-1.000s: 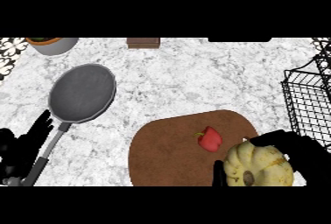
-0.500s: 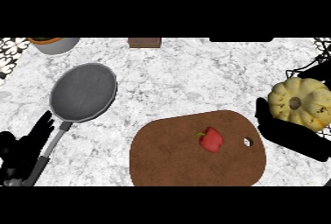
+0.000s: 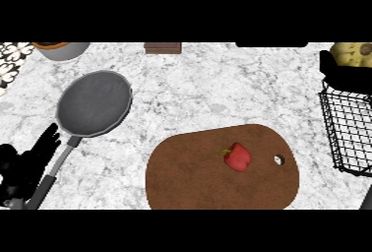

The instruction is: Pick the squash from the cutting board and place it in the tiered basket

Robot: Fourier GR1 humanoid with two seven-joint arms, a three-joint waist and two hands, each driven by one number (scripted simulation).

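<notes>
Squash (image 3: 354, 53) sat clasped in my right hand (image 3: 329, 65) by the tiered basket (image 3: 347, 130), counter's (image 3: 218, 88) far-right corner; left hand (image 3: 25, 165) spread.

A white marble counter (image 3: 218, 88) with grey veins fills the view. A black-and-white patterned surface (image 3: 11, 69) borders its left edge.

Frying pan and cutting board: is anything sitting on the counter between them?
No. In the head view, only bare marble counter lies between the frying pan and the cutting board.
</notes>
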